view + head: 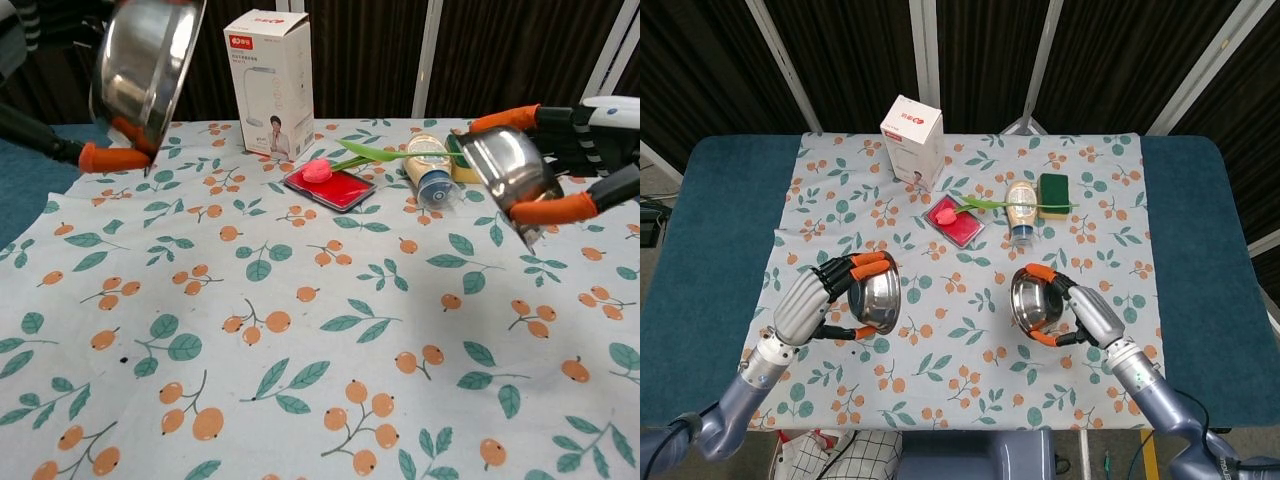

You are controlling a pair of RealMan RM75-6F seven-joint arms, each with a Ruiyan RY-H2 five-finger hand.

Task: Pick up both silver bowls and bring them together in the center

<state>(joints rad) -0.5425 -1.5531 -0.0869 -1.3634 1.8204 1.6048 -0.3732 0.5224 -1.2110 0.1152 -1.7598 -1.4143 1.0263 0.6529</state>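
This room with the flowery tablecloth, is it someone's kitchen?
Probably not: more likely a staged test area. A dark folding screen backs the padded blue table, and the white carton and green sponge look like props.

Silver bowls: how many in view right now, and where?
2. One silver bowl is gripped by the left hand, lifted and tilted over the cloth's left side. The other bowl is gripped by the right hand, lifted right of center. No others show.

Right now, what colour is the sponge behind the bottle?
Sponge: green top, yellow underside; chest view shows it best.
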